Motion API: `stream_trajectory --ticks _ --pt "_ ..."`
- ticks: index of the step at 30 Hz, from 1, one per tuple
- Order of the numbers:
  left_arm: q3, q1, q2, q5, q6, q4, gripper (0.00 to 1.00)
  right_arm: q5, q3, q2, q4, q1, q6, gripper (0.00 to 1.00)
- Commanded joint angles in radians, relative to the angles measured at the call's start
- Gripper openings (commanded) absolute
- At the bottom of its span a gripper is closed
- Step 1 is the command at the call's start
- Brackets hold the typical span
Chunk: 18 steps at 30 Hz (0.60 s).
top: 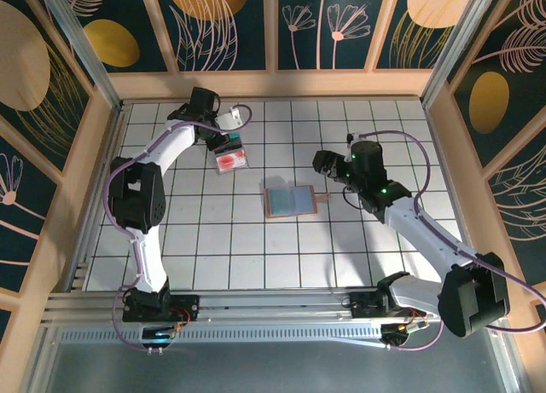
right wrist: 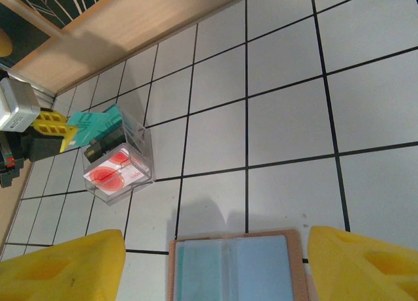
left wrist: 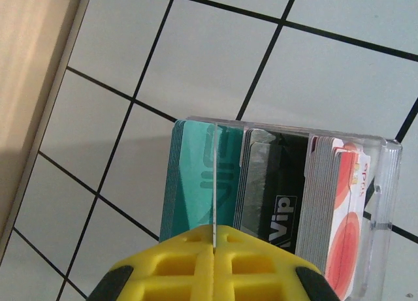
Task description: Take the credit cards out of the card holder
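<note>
Yellow fingers [right wrist: 65, 268] of the right claw [right wrist: 217, 265] stand wide apart at the near corners of the right wrist view and grip nothing. The holder [right wrist: 235, 268] lies open and flat on the table [right wrist: 281, 118], below and between them, with its greyish-blue pockets facing up; no contact is visible. From above, the right arm runs diagonally from its base toward the table centre, wrist bent down, with the holder just to the claw's left. The left arm reaches far forward with its elbow bent, and its forearm angles to the far left of the table. The left claw [left wrist: 213, 234] is fully closed, its finger faces meeting along one seam. A thin edge runs out from that seam, and the right wrist view shows a teal card [right wrist: 98, 121] projecting from the tips, so it is judged gripped. A clear box [left wrist: 385, 183] sits just beyond the tips, holding a teal stack [left wrist: 196, 177], a dark stack [left wrist: 274, 183] and a red-and-white stack [left wrist: 343, 216].
</note>
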Motion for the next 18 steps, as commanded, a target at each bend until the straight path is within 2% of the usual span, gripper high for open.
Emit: stream_trajectory --ticks 1,18 --pt "0.055 0.009 0.035 -0.002 0.046 -0.047 0.0 0.021 0.034 0.012 0.005 0.002 0.006 0.74" --pt "0.19 0.016 0.153 -0.038 0.085 -0.142 0.0 0.01 0.03 0.022 0.007 0.003 0.014 0.74"
